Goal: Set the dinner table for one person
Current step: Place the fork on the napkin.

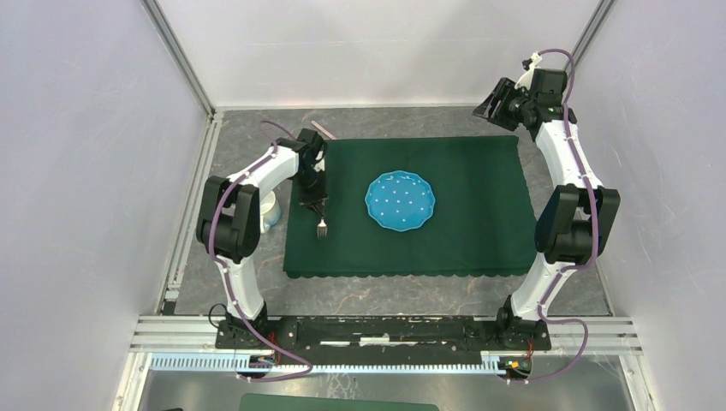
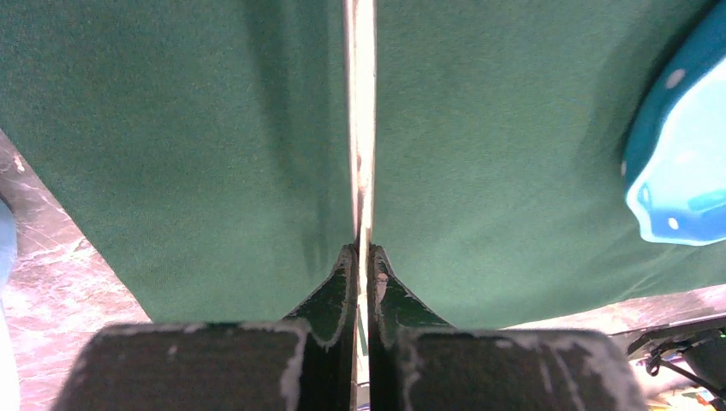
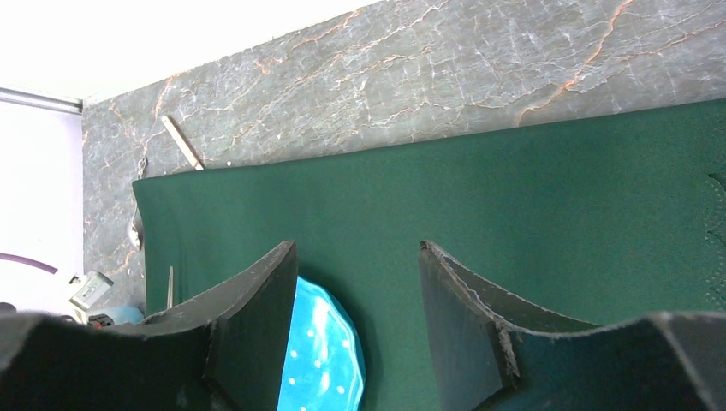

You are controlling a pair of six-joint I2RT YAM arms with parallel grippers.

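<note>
Silver fork (image 1: pixel 322 227) clamped in left tool (image 1: pixel 314 206), long axis near-far, tines nearward; right tool (image 1: pixel 485 107) wide, empty.

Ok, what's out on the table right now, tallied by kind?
cloth: 1
plate: 1
fork: 1
cup, partly hidden by the arm: 1
pale-handled utensil, kind unclear: 1
spoon: 1
Total: 6

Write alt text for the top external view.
The left gripper, shut on a fork, is over the left part of a green cloth on the grey table, left of a blue plate. The right gripper is open and empty at the far right corner.
</note>
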